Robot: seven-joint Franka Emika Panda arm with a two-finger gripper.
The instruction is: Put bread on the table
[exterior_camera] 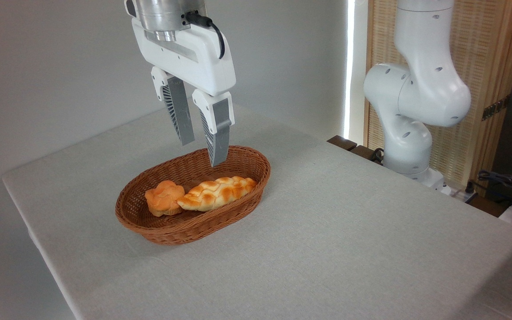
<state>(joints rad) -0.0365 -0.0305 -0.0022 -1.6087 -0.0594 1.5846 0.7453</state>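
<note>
Gripper (pixel 202 153) hung above the wicker basket (pixel 158 231), fingers apart, holding nothing. Bread (pixel 164 198) sat in the basket below and to the left of the fingertips, touching the braided loaf (pixel 217 192) on its right. Likely staged for a top-down grab; the loaf leaves little room on that side. Table (pixel 349 231) cloth outside the basket gave room to set it down.

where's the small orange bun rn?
The bun lies in the left end of the wicker basket, touching the braided loaf on its right, below and left of the open gripper.
</note>
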